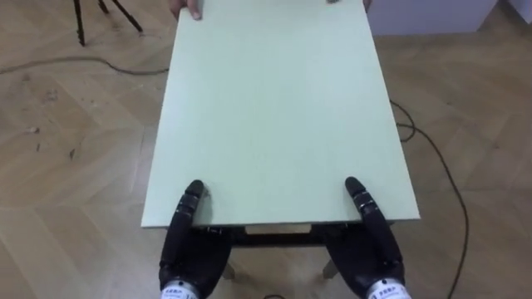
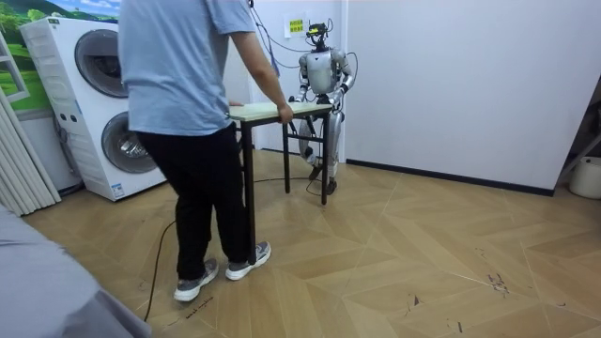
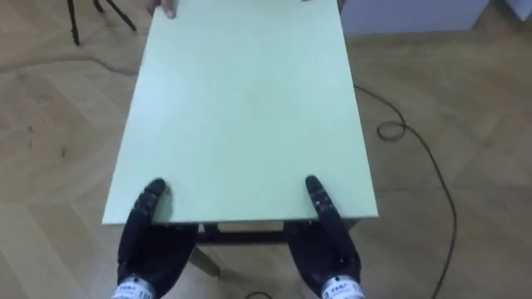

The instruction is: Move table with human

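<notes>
Item: pale green rectangular table (image 1: pixel 274 108), a flat board worktop on a dark frame. It lies directly ahead of both hands, with its near edge in their hold.

Left hand (image 1: pixel 189 249): thumb over the top, palm beneath the edge, clamped on the near-left corner.

Right hand (image 1: pixel 374 249): same clamp, near-right corner.

Opposite end, far from the hands: person (image 2: pixel 188 113) holding the edge.

Handling, judged: stiff, moderately heavy, smooth-topped — thumbs could slide. Best taken at the short ends near the corners, with the table carried level with the partner.
</notes>
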